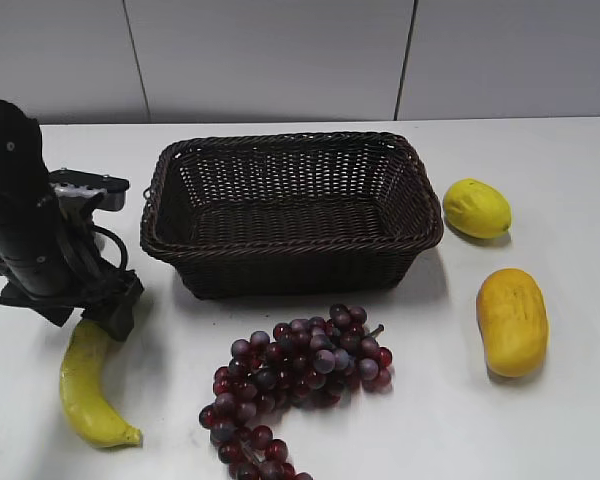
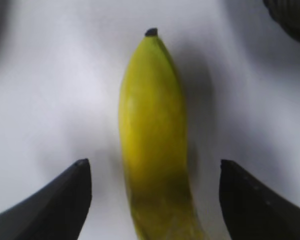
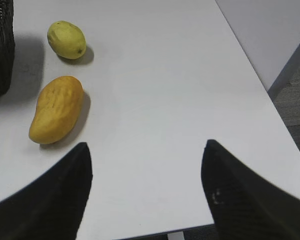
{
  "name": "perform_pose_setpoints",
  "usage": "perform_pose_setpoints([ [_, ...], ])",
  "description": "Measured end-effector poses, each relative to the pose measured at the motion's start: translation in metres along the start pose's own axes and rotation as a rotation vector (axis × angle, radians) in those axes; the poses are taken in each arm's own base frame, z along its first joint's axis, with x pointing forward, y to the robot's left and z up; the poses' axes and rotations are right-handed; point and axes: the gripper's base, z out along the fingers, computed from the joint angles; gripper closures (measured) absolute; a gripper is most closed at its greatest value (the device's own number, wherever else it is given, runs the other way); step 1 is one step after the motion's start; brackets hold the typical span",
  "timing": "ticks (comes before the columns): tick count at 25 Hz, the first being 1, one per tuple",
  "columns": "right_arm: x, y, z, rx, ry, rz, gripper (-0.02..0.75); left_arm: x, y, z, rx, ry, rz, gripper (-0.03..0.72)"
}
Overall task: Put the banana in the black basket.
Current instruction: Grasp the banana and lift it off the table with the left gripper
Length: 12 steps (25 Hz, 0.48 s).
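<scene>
The banana (image 1: 88, 388) lies on the white table at the front left, long, curved and yellow. In the left wrist view the banana (image 2: 152, 130) runs between the two dark fingers. My left gripper (image 2: 152, 172) is open and straddles the banana's far part, fingers apart from its skin; in the exterior view it (image 1: 105, 318) sits just above the banana's upper end. The black basket (image 1: 290, 240) stands empty behind, right of the left arm; its corner shows in the left wrist view (image 2: 292, 17). My right gripper (image 3: 146, 167) is open and empty over bare table.
A bunch of purple grapes (image 1: 295, 375) lies in front of the basket. A lemon (image 1: 476, 207) and an orange-yellow oval fruit (image 1: 512, 320) lie right of the basket, also in the right wrist view (image 3: 66, 39) (image 3: 56, 108). The table's right edge (image 3: 250, 65) is near.
</scene>
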Motion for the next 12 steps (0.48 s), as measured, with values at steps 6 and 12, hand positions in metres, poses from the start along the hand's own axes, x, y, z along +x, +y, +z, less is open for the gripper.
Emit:
perform_pose_setpoints([
  [6,0.0000,0.0000,0.0000,0.000,0.000,0.000,0.187,0.0007,0.0007,0.0065,-0.003,0.025,0.004,0.153],
  [12,0.0001,0.0000,0.0000,0.000,0.001,0.000,0.187,0.0009,0.0014,0.0115,-0.005,0.043,0.007,0.206],
])
